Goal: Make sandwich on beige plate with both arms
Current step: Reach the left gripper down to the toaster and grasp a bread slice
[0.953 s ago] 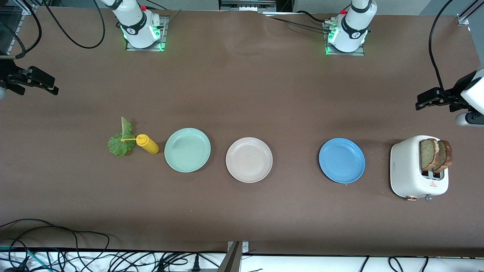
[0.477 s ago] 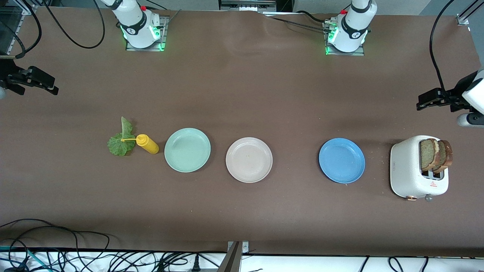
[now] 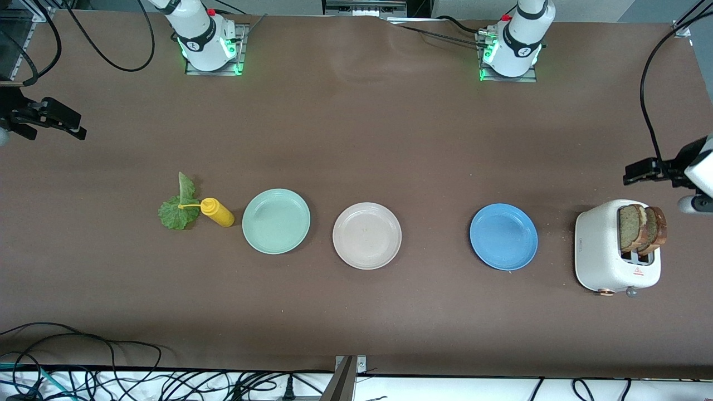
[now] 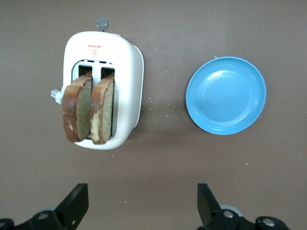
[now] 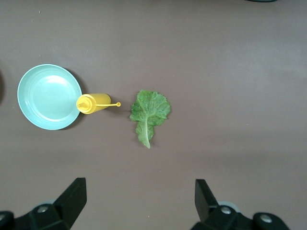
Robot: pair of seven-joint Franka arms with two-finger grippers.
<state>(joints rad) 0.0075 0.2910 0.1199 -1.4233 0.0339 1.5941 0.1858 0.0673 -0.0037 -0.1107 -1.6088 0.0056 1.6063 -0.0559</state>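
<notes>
We see the round pale beige plate (image 3: 366, 235) bare at the middle of the brown table (image 3: 356, 139), between the round mint green plate (image 3: 276, 221) and the round blue plate (image 3: 503, 236). No sandwich exists yet: the two brown wholegrain bread slices (image 3: 642, 228) stand upright in the slots of the white toaster (image 3: 604, 250) at the left arm's end, and the ruffled green lettuce leaf (image 3: 178, 207) lies flat at the right arm's end, near the nozzle of the yellow squeeze bottle (image 3: 217, 212) on its side.

Our left gripper (image 3: 640, 171) hangs in the air at the left arm's end of the table beside the toaster, its black fingers (image 4: 76, 203) spread wide and empty. Our right gripper (image 3: 50, 118) waits over the table's right-arm end, equally wide open, holding nothing.

We judge the risks ahead as these: the slices stand close together, so a finger could push into the neighbouring slice, crumble a crust or tip the light toaster. The flat leaf offers little to pinch and could tear or slide, and reaching for it may knock the bottle rolling. With three like-sized plates in a row, bread could also land on the wrong one.
</notes>
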